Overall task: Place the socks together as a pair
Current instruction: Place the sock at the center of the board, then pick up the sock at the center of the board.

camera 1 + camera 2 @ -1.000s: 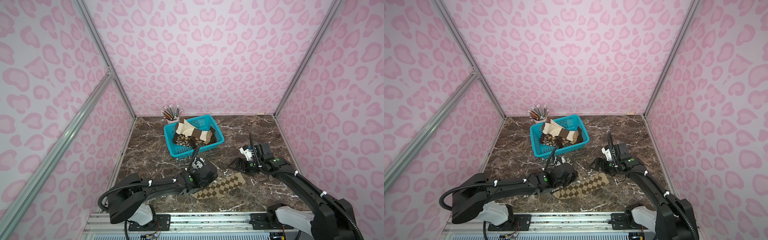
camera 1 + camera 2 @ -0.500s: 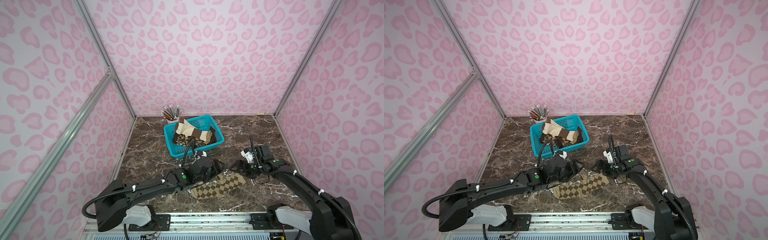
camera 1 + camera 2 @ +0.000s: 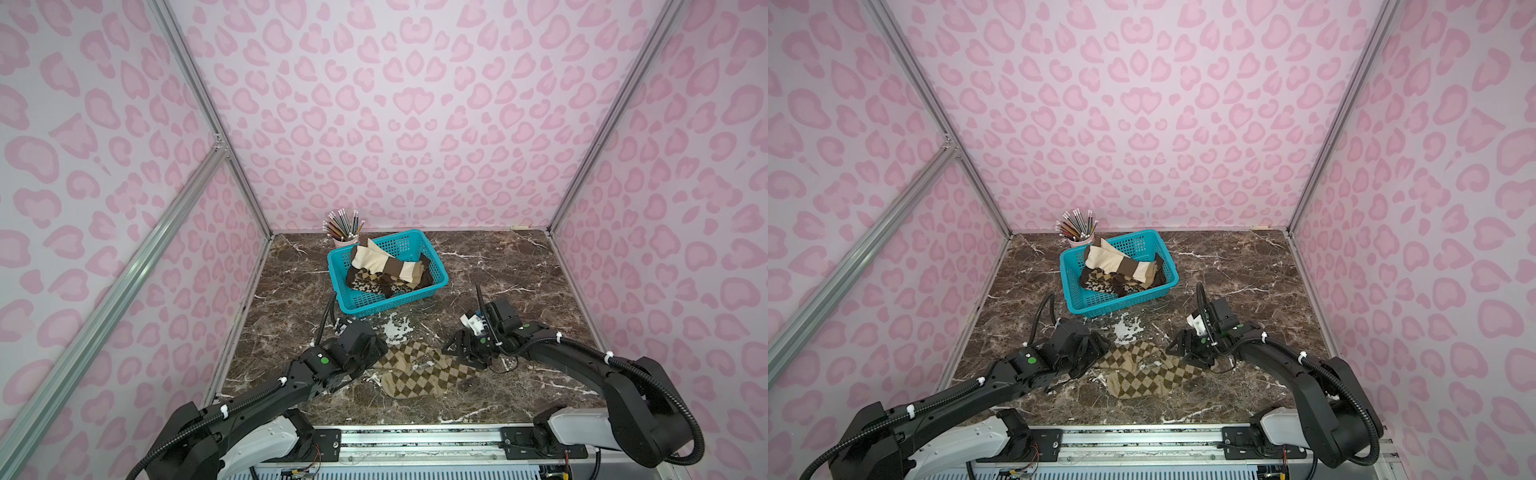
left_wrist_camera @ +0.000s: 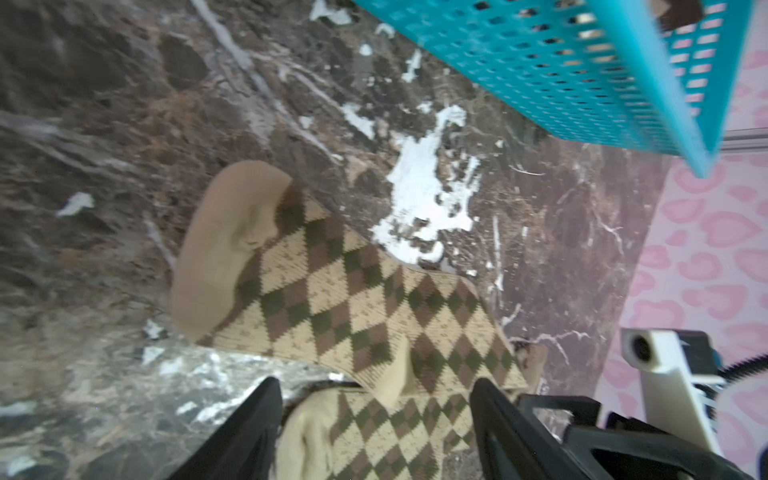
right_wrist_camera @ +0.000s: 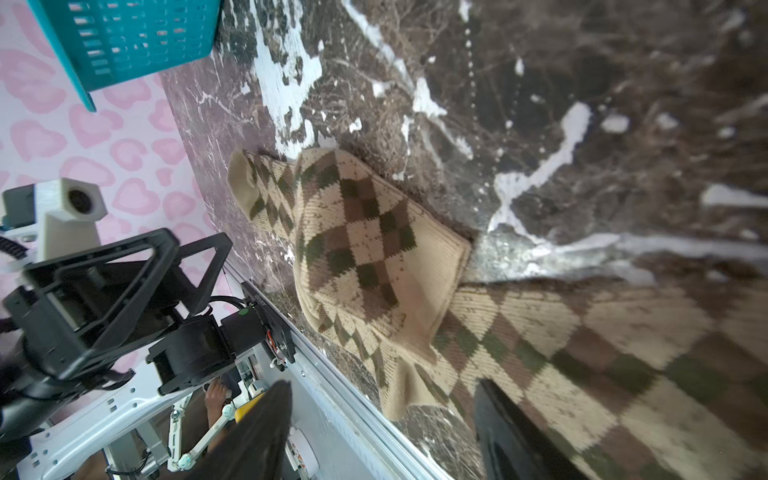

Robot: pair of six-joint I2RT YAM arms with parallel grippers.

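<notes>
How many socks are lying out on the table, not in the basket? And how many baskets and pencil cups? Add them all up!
Diamond-check socks on the table: 2
Blue basket: 1
Pencil cup: 1
Total: 4

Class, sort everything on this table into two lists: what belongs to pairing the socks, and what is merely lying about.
Belongs to the job: diamond-check sock; its match; mixed socks heaped in the blue basket.
Just lying about: cup of pencils; white scuffs on the tabletop.
</notes>
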